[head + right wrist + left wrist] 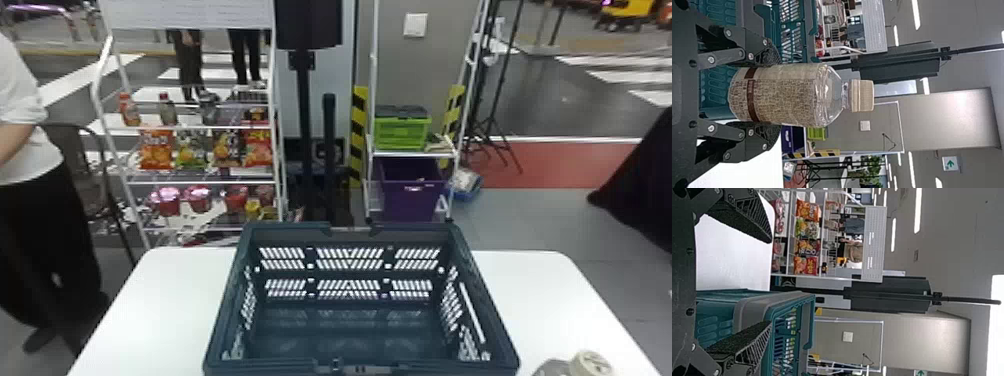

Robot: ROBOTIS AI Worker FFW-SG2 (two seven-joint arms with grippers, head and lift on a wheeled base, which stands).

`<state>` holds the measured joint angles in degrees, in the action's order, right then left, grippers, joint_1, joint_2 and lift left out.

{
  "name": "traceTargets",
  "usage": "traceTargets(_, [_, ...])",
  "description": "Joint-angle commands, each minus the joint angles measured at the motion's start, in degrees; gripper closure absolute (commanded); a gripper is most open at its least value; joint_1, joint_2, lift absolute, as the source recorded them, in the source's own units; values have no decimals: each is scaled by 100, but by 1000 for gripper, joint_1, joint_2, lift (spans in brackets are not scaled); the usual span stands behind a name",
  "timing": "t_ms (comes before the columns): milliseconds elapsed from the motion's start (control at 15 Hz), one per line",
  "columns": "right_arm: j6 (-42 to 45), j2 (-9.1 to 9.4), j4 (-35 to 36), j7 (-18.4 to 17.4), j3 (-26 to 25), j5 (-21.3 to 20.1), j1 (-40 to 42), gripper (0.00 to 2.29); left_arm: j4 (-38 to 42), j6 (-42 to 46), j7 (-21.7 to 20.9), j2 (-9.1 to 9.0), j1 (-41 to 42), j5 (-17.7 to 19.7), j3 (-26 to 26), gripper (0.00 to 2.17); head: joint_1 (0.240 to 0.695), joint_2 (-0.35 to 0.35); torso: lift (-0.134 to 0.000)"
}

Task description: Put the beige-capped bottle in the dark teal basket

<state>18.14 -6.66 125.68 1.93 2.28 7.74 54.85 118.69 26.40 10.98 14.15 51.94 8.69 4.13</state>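
Left claw (769,282) spread wide; right claw (780,94) gripping.

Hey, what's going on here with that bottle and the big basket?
A robot is putting a bottle into a basket. Its right gripper grips the beige-capped bottle from both sides, cap up, just to the right of the dark teal basket, so it isn't in yet. The left gripper is open and holds nothing.
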Motion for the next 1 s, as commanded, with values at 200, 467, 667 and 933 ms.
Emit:
traceTargets(200, [0,-2,18,0,0,-1,0,2219,14,0,1,0,0,-8,0,157,499,0,0])
traceTargets(467, [0,-2,18,0,0,-1,0,2219,14,0,-8,9,0,1,0,157,499,0,0])
traceTargets(667, [-35,-11,114,0,0,-18,-27,2219,31,-18,1,27,18,1,0,157,499,0,0])
traceTargets(933, [-1055,-20,677,-9,18,-62,-334,2219,31,-18,-8,35,27,1,0,157,499,0,0])
